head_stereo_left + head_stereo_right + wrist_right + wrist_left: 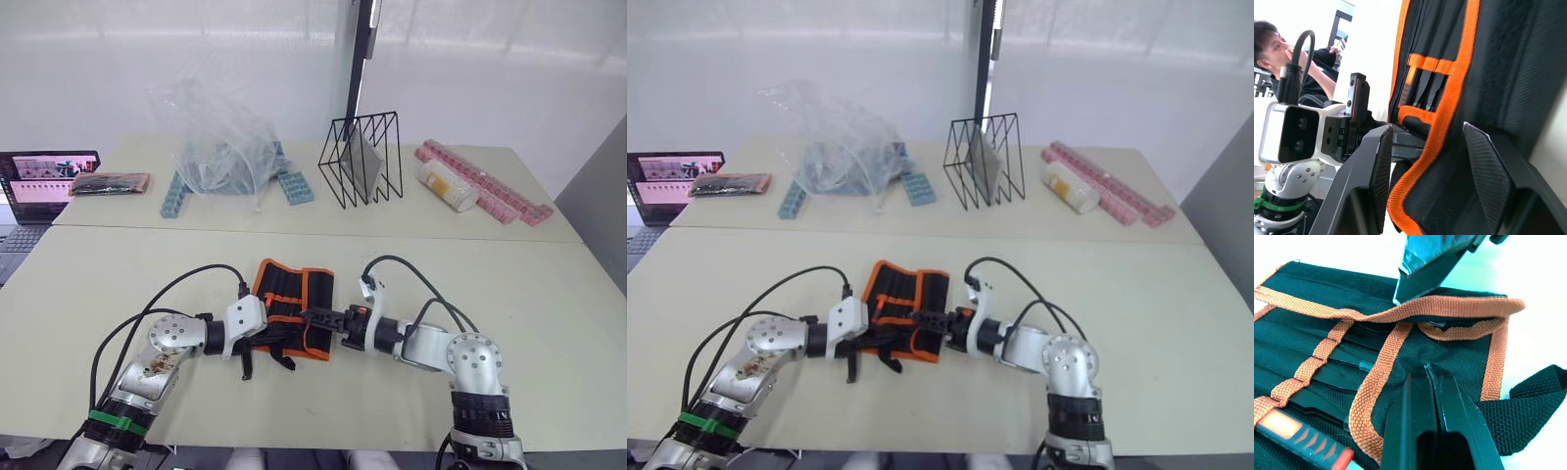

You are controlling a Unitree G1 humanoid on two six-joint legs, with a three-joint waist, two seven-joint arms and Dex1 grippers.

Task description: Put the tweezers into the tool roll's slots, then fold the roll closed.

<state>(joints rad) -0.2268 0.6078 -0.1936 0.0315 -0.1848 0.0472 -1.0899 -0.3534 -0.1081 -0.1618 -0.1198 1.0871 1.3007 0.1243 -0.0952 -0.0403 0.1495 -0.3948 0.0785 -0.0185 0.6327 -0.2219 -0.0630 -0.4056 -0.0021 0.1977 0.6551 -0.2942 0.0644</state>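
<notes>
The tool roll [294, 294], black with orange edging, lies open on the near table between my two grippers. Slim black tweezers [1339, 377] sit in its slots [1315, 363], beside an orange-handled tool [1303, 436]. One end of the roll is folded partway over the pockets. My left gripper [1429, 368] is shut, its tips resting against the roll's black fabric near the strap [1533, 401]. My right gripper [1427, 132] is open and straddles the roll's orange edge [1437, 147], facing the left gripper [1359, 105].
On the far table stand a black wire rack [362, 162], a clear plastic bag [220, 147] over blue strips, pink boxes [485, 181], a bottle [448, 186] and a flat dark pouch [110, 183]. A laptop [39, 186] sits at the far left. A person [1273, 39] is behind.
</notes>
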